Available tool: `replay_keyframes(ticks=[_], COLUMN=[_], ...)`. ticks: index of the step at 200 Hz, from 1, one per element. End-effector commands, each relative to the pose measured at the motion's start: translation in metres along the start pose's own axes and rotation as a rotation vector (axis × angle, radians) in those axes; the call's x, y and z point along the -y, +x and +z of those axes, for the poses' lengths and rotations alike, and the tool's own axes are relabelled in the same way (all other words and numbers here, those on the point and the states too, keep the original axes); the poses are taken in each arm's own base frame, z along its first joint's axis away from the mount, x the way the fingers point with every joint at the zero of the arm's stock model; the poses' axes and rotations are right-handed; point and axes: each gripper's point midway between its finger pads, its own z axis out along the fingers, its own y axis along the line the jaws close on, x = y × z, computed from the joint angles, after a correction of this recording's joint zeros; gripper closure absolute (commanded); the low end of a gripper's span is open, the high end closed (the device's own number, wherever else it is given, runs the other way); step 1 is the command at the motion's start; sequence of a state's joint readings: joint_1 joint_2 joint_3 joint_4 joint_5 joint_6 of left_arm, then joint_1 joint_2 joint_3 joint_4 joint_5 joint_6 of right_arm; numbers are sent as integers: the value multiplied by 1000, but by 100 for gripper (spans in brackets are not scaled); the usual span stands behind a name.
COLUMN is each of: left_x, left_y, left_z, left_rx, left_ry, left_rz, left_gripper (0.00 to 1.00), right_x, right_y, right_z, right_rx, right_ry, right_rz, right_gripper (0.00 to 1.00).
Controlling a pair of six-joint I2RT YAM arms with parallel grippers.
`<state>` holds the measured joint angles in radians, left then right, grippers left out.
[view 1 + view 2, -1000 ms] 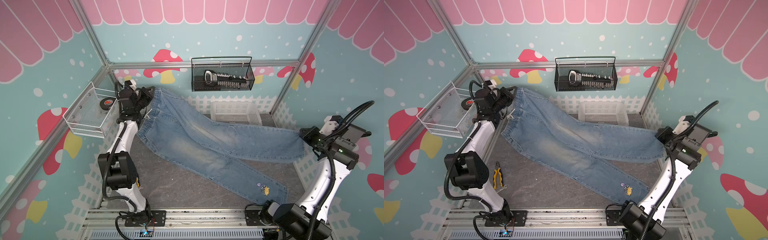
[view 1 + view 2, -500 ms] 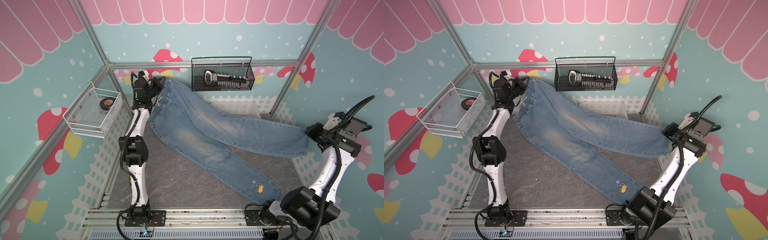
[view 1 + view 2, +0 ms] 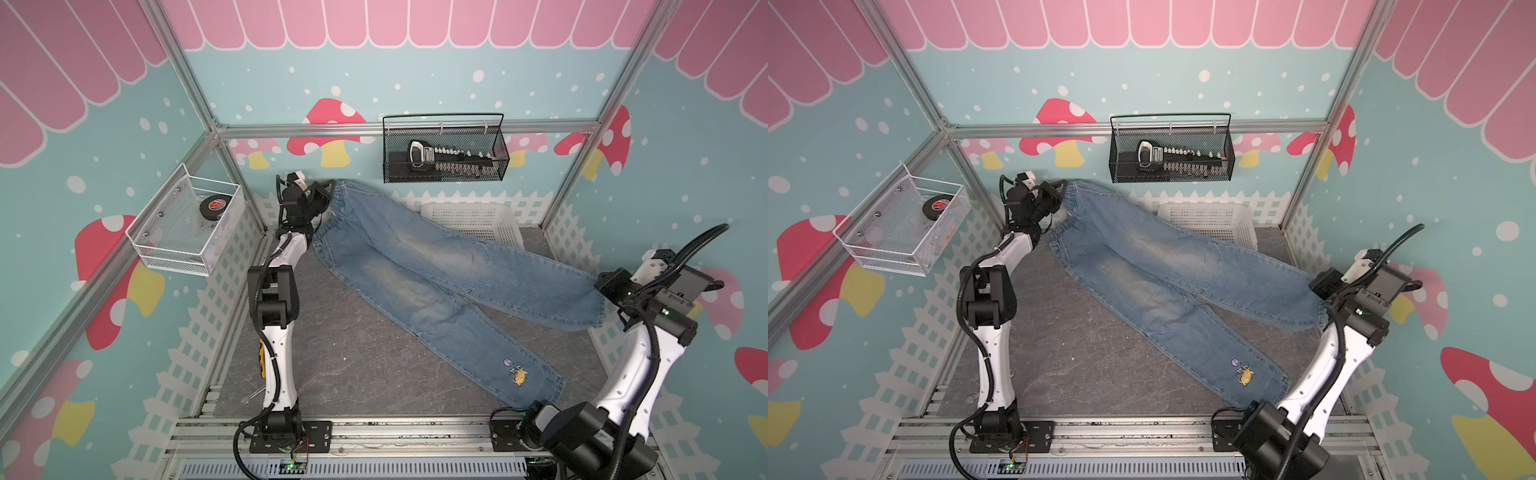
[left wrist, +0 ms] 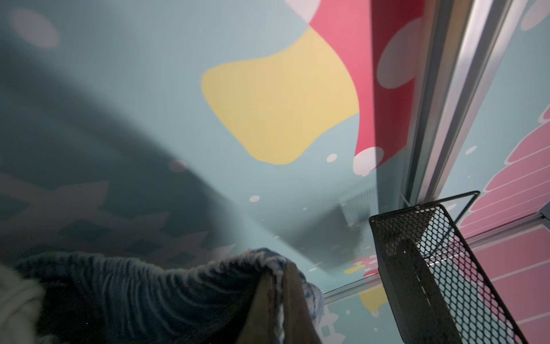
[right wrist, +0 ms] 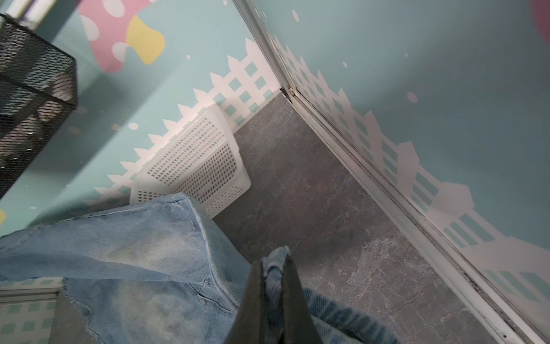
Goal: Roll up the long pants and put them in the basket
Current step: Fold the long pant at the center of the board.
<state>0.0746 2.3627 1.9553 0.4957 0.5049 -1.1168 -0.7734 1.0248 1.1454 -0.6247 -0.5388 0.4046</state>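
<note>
Long pants (image 3: 415, 270), spread diagonally: my left gripper (image 3: 326, 189) is clamped on the waistband (image 3: 328, 224), right gripper (image 3: 602, 286) on one hem (image 3: 596, 309).

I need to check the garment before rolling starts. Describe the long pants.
The long pants are light blue, faded-wash denim with wide legs and a gathered elastic waistband. They are unrolled, spread diagonally across the grey table. The left gripper is shut on the waistband near the back wall; the right gripper is shut on one leg's hem. The other leg lies flat, with a cartoon patch near its hem.
</note>
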Motion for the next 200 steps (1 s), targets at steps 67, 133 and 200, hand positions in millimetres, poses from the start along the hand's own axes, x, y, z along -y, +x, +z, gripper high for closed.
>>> replay_keyframes(ticks=[67,133,200], left_x=[4,-11,-4], left_y=[-48,-54,-60], left_z=[-65,-78,-79], left_rx=[152,181,155], left_ry=[190,186,214], left_rz=[-46,-49,-53], left_gripper=[100,100,100], right_x=[-31,-57,-65], right_y=[100,117,117], right_z=[-41,-57,-62], right_rx=[-53,-45,-33], right_ry=[-176,-326,-385], right_rz=[174,256,327], right_gripper=[100,100,100])
